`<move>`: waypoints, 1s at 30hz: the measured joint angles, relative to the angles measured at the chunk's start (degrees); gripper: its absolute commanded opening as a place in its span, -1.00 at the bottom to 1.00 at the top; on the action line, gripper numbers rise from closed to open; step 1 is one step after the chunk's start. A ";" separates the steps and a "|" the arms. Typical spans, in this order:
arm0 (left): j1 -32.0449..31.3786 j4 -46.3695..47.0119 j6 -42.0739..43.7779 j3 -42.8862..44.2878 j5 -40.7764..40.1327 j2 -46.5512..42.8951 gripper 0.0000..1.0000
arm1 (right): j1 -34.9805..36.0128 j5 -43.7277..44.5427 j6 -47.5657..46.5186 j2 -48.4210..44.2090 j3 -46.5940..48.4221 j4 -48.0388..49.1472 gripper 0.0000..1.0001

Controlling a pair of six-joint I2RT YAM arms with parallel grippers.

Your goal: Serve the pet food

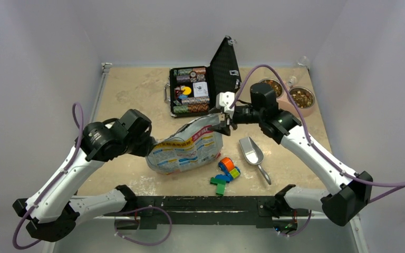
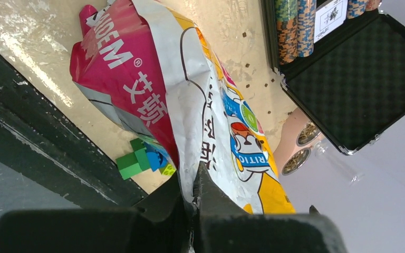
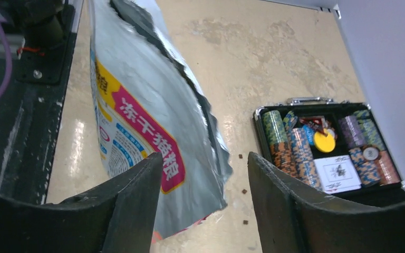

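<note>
The pet food bag [image 1: 187,150], white, pink and yellow, stands upright mid-table with its torn silver mouth along the top. My left gripper [image 1: 148,145] is shut on the bag's left edge, and the left wrist view shows the jaws pinching the bag [image 2: 190,89]. My right gripper [image 1: 222,120] is open at the bag's mouth; in the right wrist view [image 3: 204,174] the torn edge of the bag [image 3: 137,116] lies between its spread fingers without touching them. Brown kibble fills two bowls [image 1: 301,97] at the back right. A few loose pellets [image 3: 241,156] lie on the table.
A metal scoop [image 1: 252,152] lies right of the bag. Coloured toy blocks [image 1: 224,174] sit near the front edge. An open black case of poker chips [image 1: 192,90] stands behind the bag, lid upright. Walls enclose the table on the left, back and right.
</note>
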 measured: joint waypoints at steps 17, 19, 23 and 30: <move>1.40 -0.35 3.28 2.10 -2.84 1.88 -1.00 | 17.40 29.53 -20.76 7.26 15.76 -21.55 -1.00; 2.05 -0.22 3.98 2.78 -3.78 2.95 -1.00 | 17.79 32.26 -21.14 6.86 14.95 -20.94 -1.00; 6.84 1.57 6.54 3.52 -3.54 4.55 -1.00 | 18.23 36.28 -21.07 3.74 9.70 -14.67 -1.00; 15.43 2.91 10.97 5.09 3.15 5.11 -1.00 | 19.21 34.88 -21.42 -2.84 -0.70 -3.78 -1.00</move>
